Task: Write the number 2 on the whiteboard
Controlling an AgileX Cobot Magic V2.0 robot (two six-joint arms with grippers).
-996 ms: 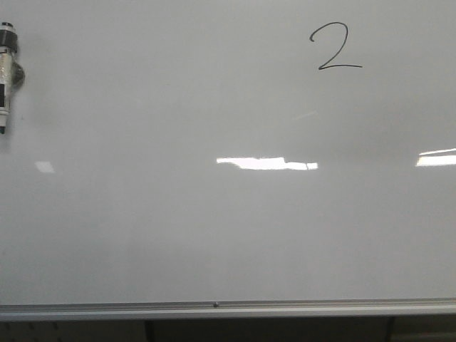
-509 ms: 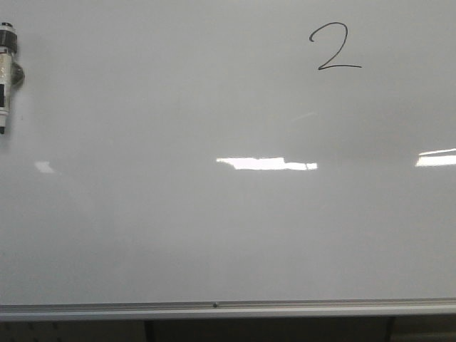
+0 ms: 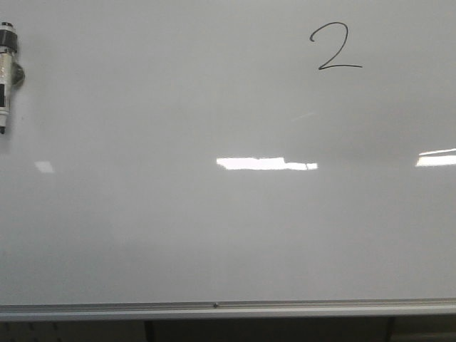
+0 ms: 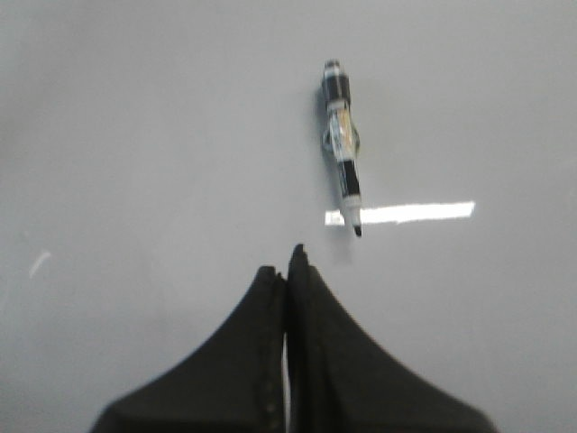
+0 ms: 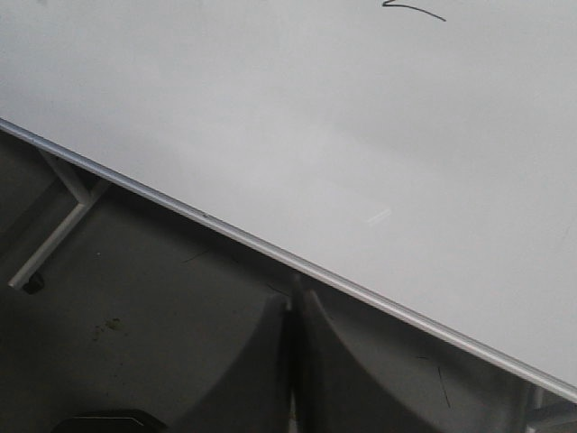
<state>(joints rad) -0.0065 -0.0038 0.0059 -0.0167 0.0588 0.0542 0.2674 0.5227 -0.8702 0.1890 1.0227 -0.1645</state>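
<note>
Smudging is the risk we flag: the number 2 (image 3: pixel 336 46) sits complete at the whiteboard's (image 3: pixel 178 228) upper right, the marker (image 4: pixel 343 144) lies apart, and both the left gripper (image 4: pixel 287 271) and right gripper (image 5: pixel 296 311) are closed and empty, so any sweep across wet ink smears it.

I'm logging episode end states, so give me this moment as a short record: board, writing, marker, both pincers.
board: whiteboard, glossy, with an aluminium bottom rail
writing: number 2 in thin black line, upper right of the board in the front view
marker: marker attached to the board at its far left edge, tip down, not held
left pincer: left pincer shut and empty, short of the marker's tip
right pincer: right pincer shut and empty, over the rail
glare: bright light reflections across the middle
</note>
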